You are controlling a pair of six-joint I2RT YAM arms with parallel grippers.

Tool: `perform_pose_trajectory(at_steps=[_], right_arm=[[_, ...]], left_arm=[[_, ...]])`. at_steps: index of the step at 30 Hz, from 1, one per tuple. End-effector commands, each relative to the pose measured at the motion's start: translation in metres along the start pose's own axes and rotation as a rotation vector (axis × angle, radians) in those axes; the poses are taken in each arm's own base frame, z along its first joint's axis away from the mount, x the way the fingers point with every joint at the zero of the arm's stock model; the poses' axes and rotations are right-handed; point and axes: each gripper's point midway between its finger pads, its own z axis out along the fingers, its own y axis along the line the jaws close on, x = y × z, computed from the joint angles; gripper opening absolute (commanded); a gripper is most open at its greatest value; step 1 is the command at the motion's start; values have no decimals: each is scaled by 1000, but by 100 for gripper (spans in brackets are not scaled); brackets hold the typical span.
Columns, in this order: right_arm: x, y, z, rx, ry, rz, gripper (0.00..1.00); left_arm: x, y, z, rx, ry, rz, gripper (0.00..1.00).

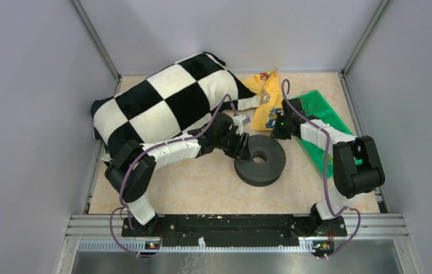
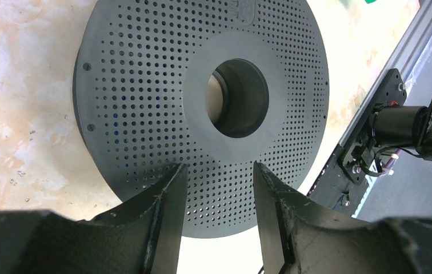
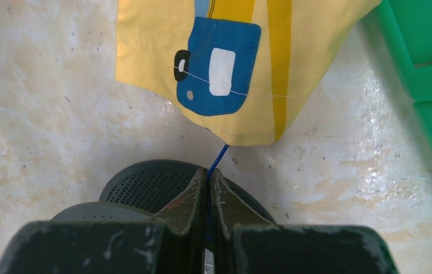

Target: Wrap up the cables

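Observation:
The dark grey perforated spool (image 1: 260, 160) lies flat mid-table. My left gripper (image 1: 242, 147) hovers at its left rim; in the left wrist view the gripper (image 2: 219, 168) is open, its fingers spread over the spool's flange (image 2: 145, 85) with nothing between them. My right gripper (image 1: 276, 128) sits just behind the spool. It is shut (image 3: 208, 171) on a thin blue cable (image 3: 218, 157). That cable runs from the fingertips up under the edge of a yellow cloth (image 3: 231, 68). The spool's rim (image 3: 145, 182) shows behind the right fingers. Other cables show.
A black-and-white checkered pillow (image 1: 168, 97) fills the back left, close behind the left arm. The yellow printed cloth (image 1: 265, 97) lies at the back centre. A green bin (image 1: 322, 114) stands at the right under the right arm. Grey walls enclose the table.

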Motion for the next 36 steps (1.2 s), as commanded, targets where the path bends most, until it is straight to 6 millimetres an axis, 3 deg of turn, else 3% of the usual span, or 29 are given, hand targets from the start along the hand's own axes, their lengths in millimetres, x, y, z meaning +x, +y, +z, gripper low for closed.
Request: perform_pose_trajectory(at_steps=[1,4,10,17,28,36], right_arm=[[-15,10,-4,-35,-10,-54,0],[-16,17,-5,-71,-4,-62,2],[-17,21,-5,-89,2,-67,20],[-23,20,-10,-72,-16,-71,25],[-39,21,-19,-43,-55,-96,36],[-37,37,-9,-113,-18,-90,38]], left_arm=[[20,17,10,-52,69,5,53],[21,18,11,-53,74,3,52],[19,16,10,-48,71,5,52],[7,7,2,-38,45,23,53],[-53,-33,-43,-18,-110,115,55],[-77,-51,-80,-30,-221,141,56]])
